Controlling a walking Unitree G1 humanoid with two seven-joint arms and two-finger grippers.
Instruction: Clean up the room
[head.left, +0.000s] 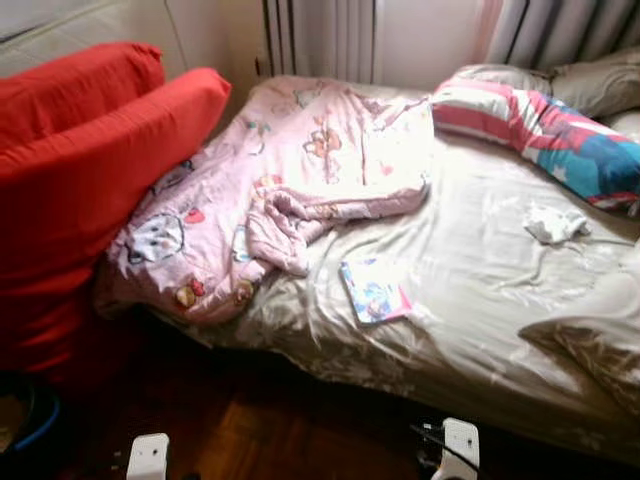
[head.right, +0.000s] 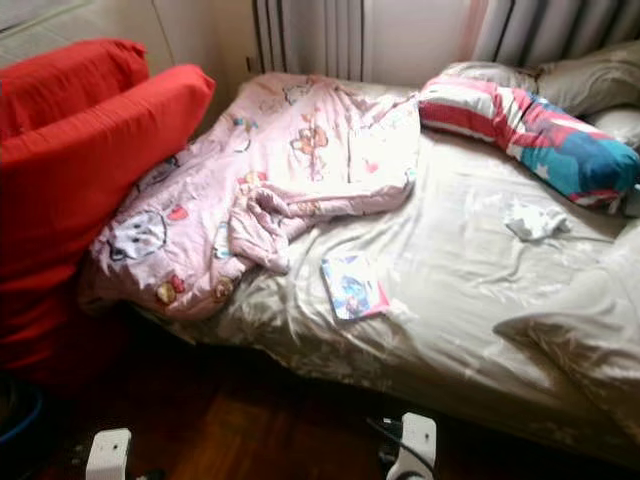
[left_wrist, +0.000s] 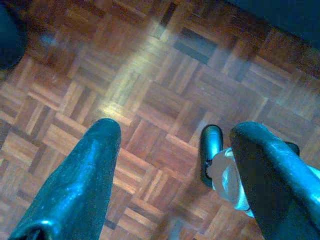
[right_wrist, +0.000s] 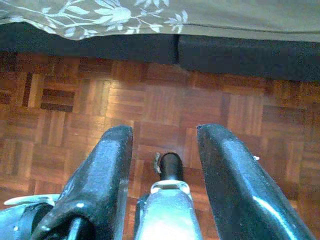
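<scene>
Left eye view: an unmade bed (head.left: 470, 330) in beige sheets, seen from its long side, with curtains behind.
Clutter on the bed: a pink cartoon-print duvet (head.left: 290, 180) lies bunched toward the red cushions (head.left: 90, 170) at the left end; a small booklet (head.left: 375, 290) rests flat near the mattress's front edge; a crumpled white cloth (head.left: 555, 225) sits further right, below a striped pillow (head.left: 540, 130).
Left gripper (left_wrist: 170, 180): hangs high over the parquet floor (left_wrist: 150, 75), fingers parted, holding nothing.
Right gripper (right_wrist: 165, 175): also well above the floor just in front of the bed's skirt, fingers apart and empty.
Step in hand: by the look of it, sizing up the mess; nothing has been picked up yet.
Next move: likely a lift of one arm toward the booklet, the closest loose item, which calls for a flat, shallow pinch at its edge without dragging the sheet.
</scene>
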